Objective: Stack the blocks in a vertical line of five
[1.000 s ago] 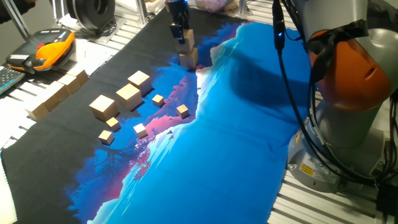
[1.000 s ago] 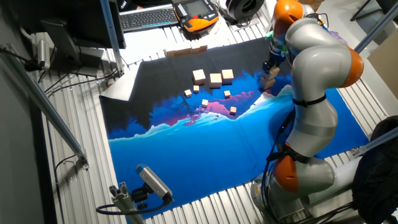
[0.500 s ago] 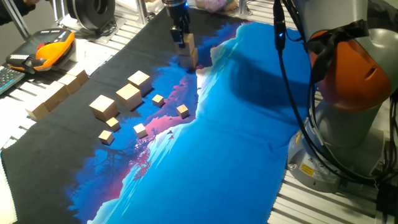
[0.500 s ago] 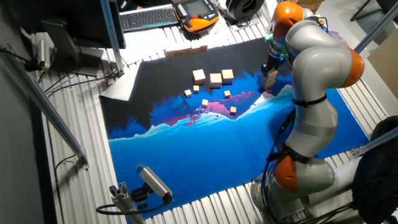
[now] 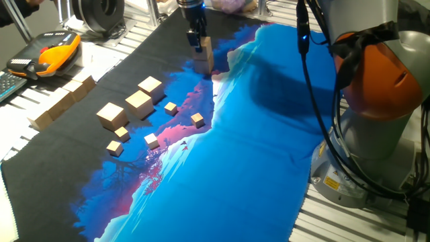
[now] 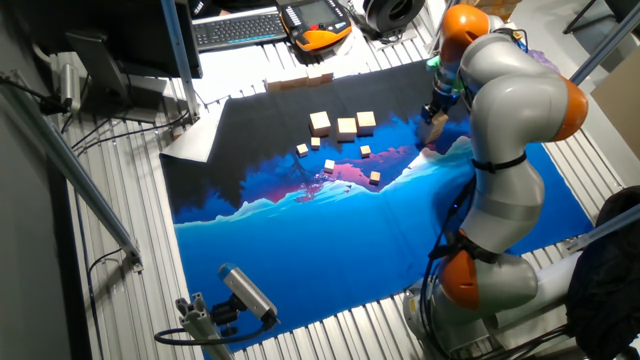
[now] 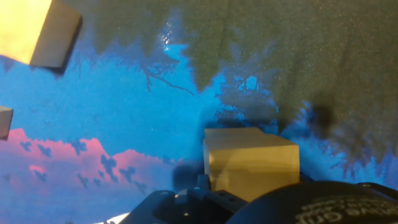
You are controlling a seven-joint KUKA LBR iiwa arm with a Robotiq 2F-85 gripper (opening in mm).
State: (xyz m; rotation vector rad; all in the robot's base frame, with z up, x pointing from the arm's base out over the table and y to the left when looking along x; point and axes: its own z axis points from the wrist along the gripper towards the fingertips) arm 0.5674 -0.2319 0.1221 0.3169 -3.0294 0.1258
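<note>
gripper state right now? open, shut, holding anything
Gripper: shut on a block, held just above the block on the cloth.

Five blocks on show: three loose ones (image 5: 140, 101) in a row, two stacked (image 5: 204, 60). Five tiny cubes (image 5: 170, 107) lie scattered, and two wooden bars (image 5: 55, 107) sit alongside.

two blocks (image 5: 203, 55) sit stacked at the far end of the mat (image 5: 255, 134), right under the gripper (image 5: 197, 35). three more blocks (image 5: 138, 102) sit in a row well apart, nearer the camera and to the left, tiny cubes (image 5: 171, 108) scattered just beside them, long bars (image 5: 60, 101) at the mat's left edge
</note>
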